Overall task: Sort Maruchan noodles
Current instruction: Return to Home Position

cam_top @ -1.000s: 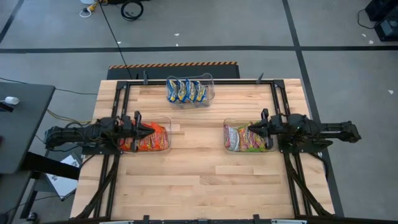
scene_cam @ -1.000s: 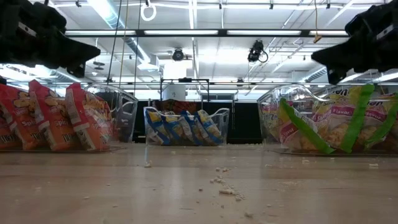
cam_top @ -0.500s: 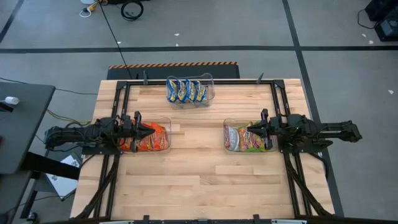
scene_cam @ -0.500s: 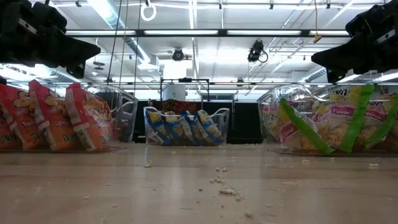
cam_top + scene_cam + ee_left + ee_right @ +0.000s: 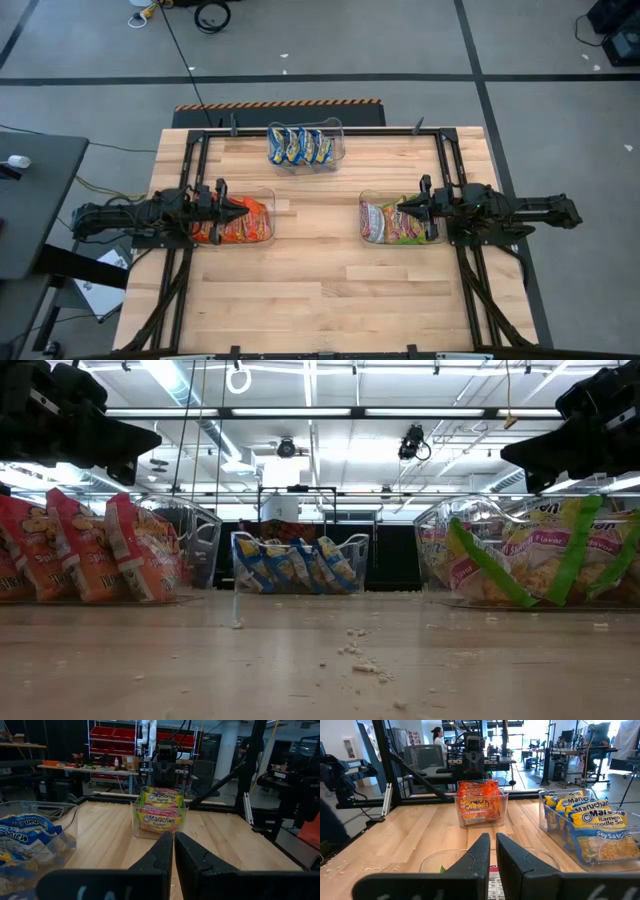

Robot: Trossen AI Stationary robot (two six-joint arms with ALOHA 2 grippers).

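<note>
The Maruchan noodles stand on edge in three clear bins. Orange-red packets (image 5: 240,222) fill the left bin, silver-white packets with green and pink print (image 5: 392,222) the right bin, and blue-and-yellow packets (image 5: 298,146) the bin at the far edge. My left gripper (image 5: 244,210) hangs level over the orange packets, shut and holding nothing; its fingers (image 5: 160,855) nearly meet. My right gripper (image 5: 398,208) hangs level over the green-and-pink packets, also shut with nothing in it (image 5: 493,851). The two point toward each other across the table.
Bare wood with scattered noodle crumbs (image 5: 362,662) lies between the bins and toward the near edge. A black frame (image 5: 320,130) runs along the table's far and side edges. A person (image 5: 439,737) stands in the room beyond the left side.
</note>
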